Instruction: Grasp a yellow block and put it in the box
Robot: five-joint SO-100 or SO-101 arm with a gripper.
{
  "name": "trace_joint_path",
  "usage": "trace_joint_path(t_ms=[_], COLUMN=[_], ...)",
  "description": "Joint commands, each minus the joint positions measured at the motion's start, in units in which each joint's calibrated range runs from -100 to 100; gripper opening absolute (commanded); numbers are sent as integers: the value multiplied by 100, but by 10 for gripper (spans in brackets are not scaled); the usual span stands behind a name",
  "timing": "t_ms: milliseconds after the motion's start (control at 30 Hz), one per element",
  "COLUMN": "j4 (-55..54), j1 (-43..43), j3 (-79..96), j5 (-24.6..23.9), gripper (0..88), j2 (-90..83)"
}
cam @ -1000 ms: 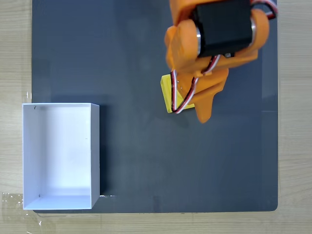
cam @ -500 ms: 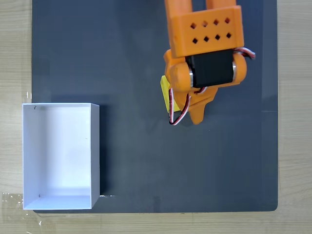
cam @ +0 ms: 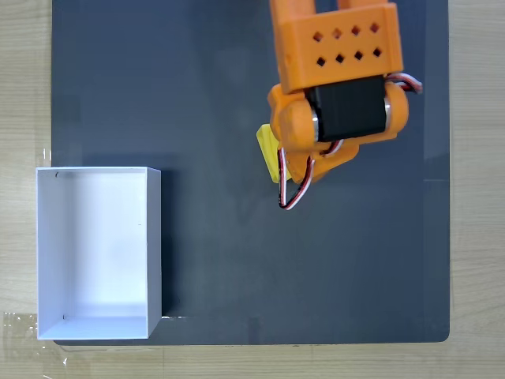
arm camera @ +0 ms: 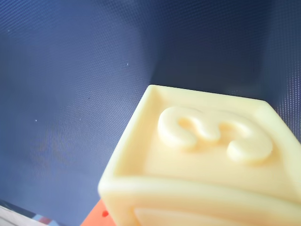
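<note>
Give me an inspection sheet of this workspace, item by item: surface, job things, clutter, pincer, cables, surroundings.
Surface: dark grey mat on a light wooden table.
Job's things: bright yellow plastic block mostly hidden under the orange arm in the fixed view; the wrist view shows a raised figure on one face. White open-top rectangular box, empty, at the mat's left edge.
Clutter: nothing seen.
Pincer: fingertips hidden beneath the arm; open or shut cannot be told.
Cables: red, white and black wire loop hanging off the arm.
Surroundings: clear tape by the box's lower corner.
</note>
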Motion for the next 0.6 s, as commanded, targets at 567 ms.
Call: trace_joint_path(t_ms=[567], j4=[-2184], j1=[2575], j3=[-3878], j5=[-494], gripper=[215], j2=[-355])
